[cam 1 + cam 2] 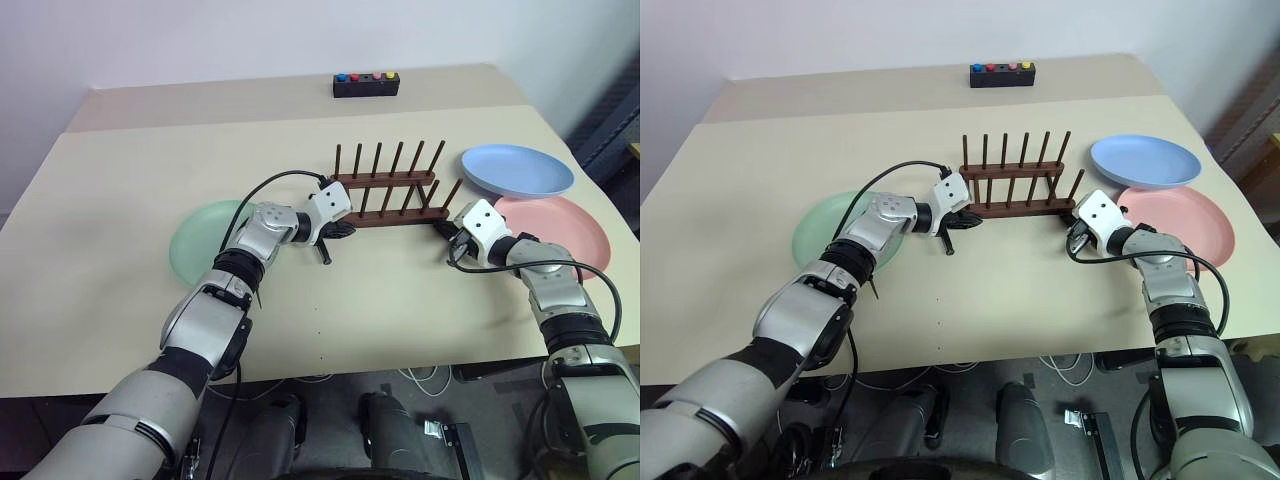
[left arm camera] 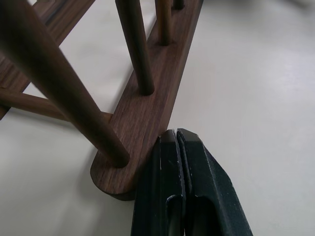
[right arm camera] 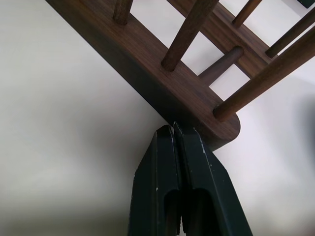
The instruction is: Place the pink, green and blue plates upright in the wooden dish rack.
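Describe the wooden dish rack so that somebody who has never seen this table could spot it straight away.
Look at the middle of the beige table, a little toward its far edge, nearer than the small black box with coloured buttons. The wooden dish rack stands there, with the left gripper and right gripper shut at its two ends. It is the one dark brown thing, with rows of thin upright pegs, unlike the flat plates around it.
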You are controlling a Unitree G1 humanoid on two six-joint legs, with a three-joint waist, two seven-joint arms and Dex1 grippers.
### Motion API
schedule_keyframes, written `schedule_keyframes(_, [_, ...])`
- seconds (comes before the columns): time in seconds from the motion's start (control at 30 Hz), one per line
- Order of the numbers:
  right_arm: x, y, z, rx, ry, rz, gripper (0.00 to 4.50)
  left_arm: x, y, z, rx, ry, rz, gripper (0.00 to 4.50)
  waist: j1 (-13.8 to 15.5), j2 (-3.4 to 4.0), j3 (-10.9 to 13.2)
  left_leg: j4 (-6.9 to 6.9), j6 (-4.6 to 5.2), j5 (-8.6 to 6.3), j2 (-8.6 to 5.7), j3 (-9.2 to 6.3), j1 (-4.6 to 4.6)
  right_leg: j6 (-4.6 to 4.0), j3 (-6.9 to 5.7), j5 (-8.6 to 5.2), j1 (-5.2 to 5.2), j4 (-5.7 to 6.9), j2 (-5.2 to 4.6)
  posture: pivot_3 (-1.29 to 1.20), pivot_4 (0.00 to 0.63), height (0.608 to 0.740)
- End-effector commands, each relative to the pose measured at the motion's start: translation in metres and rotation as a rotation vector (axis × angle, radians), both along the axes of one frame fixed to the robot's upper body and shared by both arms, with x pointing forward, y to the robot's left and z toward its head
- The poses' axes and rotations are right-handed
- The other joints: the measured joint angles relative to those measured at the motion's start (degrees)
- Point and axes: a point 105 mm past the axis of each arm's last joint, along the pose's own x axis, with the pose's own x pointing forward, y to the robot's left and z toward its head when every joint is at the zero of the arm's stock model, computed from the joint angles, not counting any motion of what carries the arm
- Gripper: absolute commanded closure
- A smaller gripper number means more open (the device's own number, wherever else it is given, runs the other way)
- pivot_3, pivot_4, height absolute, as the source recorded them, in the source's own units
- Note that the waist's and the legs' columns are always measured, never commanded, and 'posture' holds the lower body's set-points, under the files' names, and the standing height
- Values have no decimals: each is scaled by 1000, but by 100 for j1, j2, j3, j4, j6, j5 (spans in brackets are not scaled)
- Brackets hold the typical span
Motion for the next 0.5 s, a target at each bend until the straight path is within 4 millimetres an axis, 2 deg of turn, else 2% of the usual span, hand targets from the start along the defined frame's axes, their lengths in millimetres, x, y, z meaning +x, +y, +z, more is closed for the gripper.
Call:
schedule_keyframes(0.03, [3, 3, 15, -2, -55, 15, 4462, 5, 0, 17, -17, -45, -2, 4500, 0, 0, 0, 0, 0, 0, 0, 0, 0, 0, 0, 0, 0, 0, 0, 0, 150, 740])
schedule_keyframes(0.5, [2, 8, 19, 16, -68, 25, 4462, 6, 4, 16, -1, -51, -3, 4500, -3, 0, 0, 0, 0, 0, 0, 0, 0, 0, 0, 0, 0, 1, 0, 0, 150, 740])
